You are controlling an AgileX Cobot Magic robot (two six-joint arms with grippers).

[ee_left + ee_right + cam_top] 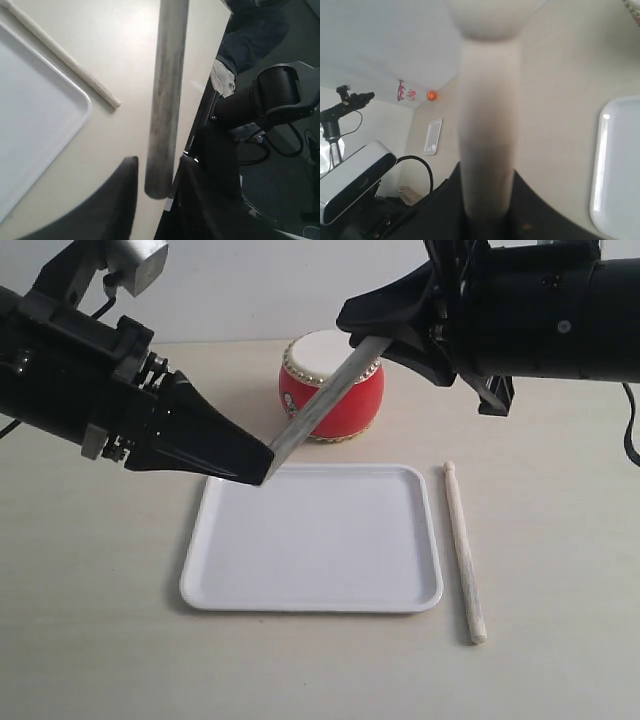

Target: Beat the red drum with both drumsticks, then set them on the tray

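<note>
The red drum [355,410] stands behind the white tray [310,595]. One drumstick [325,405] slants in the air in front of the drum, above the tray's far edge. My right gripper [370,340] is shut on its upper part, and the right wrist view shows the stick [487,125] rising from the shut jaws [487,175]. My left gripper [268,468] is at the stick's lower end. In the left wrist view that end [167,100] sits between the open jaws [157,165], with a gap on one side. The other drumstick [463,550] lies on the table right of the tray [30,125].
The bulky right arm [540,310] hangs over the table's back right, and the left arm [90,390] over the back left. In the left wrist view the table edge [200,115] drops to a dark floor with cables.
</note>
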